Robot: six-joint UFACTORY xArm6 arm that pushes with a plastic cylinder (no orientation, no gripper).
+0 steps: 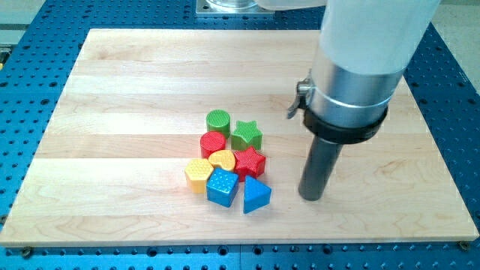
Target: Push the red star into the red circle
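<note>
Holding nothing, since it is a bare dark rod with no jaws to open or close, my tip (312,197) rests on the pale wooden board (112,112) right of centre in the frame, apart from the cluster of blocks and level with its lower edge. The ridged red plastic star (250,161) lies at the right side of that cluster, centre frame; the red plastic circle (214,143), a short cylinder, sits up and to its left, with the yellow heart-shaped block (223,159) seemingly wedged between them. Trouble lies in the crowding, as I judge it: a leftward push on the star would likely shove the yellow heart along first and knock the circle away instead of meeting it. The green star (247,134) touches above, and the blue triangular block (256,196) just below, so an off-centre contact could spin the red star or drag these neighbours along. The blue cube (222,186), yellow hexagon (199,173) and green cylinder (218,120) might scatter too.
</note>
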